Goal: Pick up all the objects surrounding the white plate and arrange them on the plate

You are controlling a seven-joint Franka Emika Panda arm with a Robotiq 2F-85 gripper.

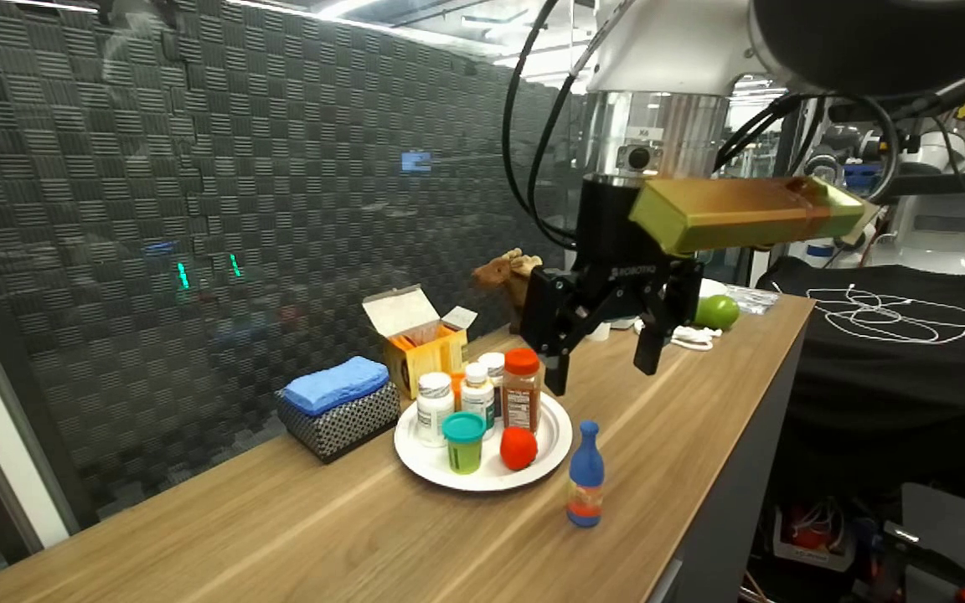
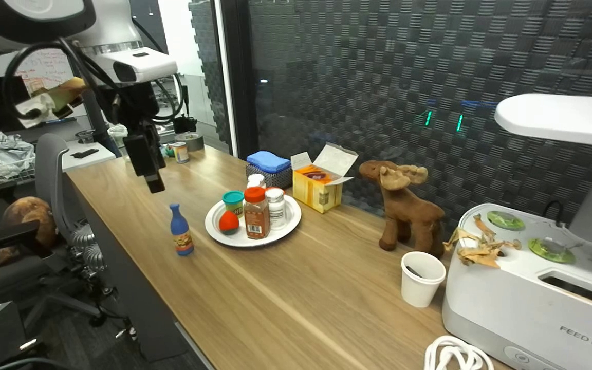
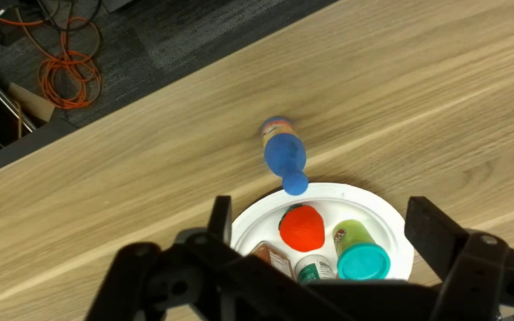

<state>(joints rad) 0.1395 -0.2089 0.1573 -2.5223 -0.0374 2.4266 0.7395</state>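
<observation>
A blue bottle (image 1: 585,481) stands upright on the table beside the white plate (image 1: 562,440); it also shows in an exterior view (image 2: 180,234) and the wrist view (image 3: 285,151). On the plate stand a red-capped jar (image 1: 522,400), a green tub with teal lid (image 1: 465,444), a red strawberry-like piece (image 1: 518,449) and white bottles (image 1: 435,412). An orange item shows partly hidden behind them. My gripper (image 1: 602,370) is open and empty, raised above the table near plate and bottle. In the wrist view its fingers (image 3: 319,218) frame the plate from above.
A yellow-orange carton (image 2: 318,190) and a patterned box with blue cloth (image 2: 269,169) stand behind the plate. A plush moose (image 2: 409,210), a paper cup (image 2: 419,288) and a white planter (image 2: 506,298) stand farther along. The table's front edge runs near the blue bottle.
</observation>
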